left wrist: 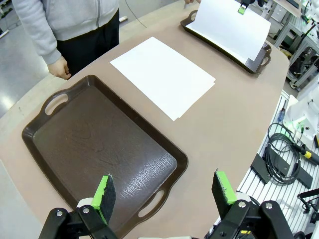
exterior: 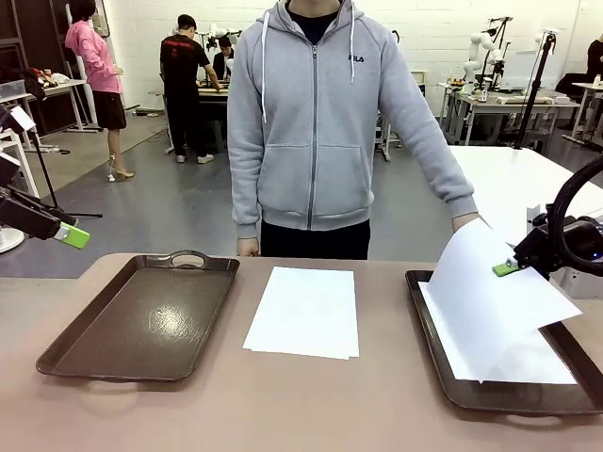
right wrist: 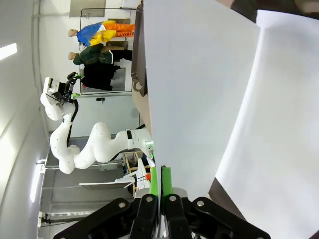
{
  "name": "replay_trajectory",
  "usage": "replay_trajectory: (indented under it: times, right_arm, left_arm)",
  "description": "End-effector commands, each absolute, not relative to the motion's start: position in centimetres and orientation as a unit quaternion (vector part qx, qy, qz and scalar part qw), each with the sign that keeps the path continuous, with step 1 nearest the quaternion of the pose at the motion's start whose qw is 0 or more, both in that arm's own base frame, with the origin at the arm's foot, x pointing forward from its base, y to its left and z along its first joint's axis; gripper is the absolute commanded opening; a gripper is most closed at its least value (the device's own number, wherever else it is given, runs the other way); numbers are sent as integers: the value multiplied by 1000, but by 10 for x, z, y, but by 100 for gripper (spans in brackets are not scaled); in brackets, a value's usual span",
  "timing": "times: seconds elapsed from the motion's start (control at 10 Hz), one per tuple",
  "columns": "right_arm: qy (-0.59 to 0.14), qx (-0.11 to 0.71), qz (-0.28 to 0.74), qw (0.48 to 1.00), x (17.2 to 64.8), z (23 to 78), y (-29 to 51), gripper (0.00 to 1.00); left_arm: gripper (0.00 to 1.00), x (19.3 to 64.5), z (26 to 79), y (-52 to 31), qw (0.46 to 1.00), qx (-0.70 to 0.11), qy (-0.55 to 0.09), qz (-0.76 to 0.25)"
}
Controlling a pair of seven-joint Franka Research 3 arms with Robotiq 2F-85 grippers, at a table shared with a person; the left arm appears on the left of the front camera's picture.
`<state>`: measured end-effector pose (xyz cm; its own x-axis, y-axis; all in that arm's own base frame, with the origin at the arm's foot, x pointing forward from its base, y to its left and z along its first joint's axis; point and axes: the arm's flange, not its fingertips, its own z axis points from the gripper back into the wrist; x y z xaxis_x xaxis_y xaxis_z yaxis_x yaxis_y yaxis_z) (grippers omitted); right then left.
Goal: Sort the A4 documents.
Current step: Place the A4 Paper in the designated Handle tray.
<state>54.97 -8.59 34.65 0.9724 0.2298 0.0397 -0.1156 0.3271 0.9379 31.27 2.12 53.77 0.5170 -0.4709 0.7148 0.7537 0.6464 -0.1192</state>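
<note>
The one legible word is the brand name "FILA" [exterior: 355, 58]. It stands in small dark capitals on the chest of the grey zip hoodie [exterior: 320, 151] worn by the person standing across the table in the front view. It sits at about 1 o'clock from the middle of the zip, just beside the white drawstring [exterior: 351, 38] on that side. A faint mark on the back of a black T-shirt [exterior: 181, 58], worn by a person farther off at about 11 o'clock from the hoodie, is too small to read.
</note>
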Motion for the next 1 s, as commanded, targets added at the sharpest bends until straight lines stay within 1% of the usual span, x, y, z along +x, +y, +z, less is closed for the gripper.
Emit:
replay_trajectory:
  times: [0.0, 0.5, 0.9]
  right_arm:
    - [50, 589, 109, 799, 560, 339, -93, 1]
    - [10, 632, 82, 770, 559, 323, -98, 1]
    - [17, 634, 43, 772, 562, 291, -100, 1]
  left_arm:
    - [100, 314, 536, 23, 837, -219, -337, -371]
    - [100, 314, 536, 23, 837, -219, -337, -371]
    - [100, 314, 536, 23, 837, -219, -337, -371]
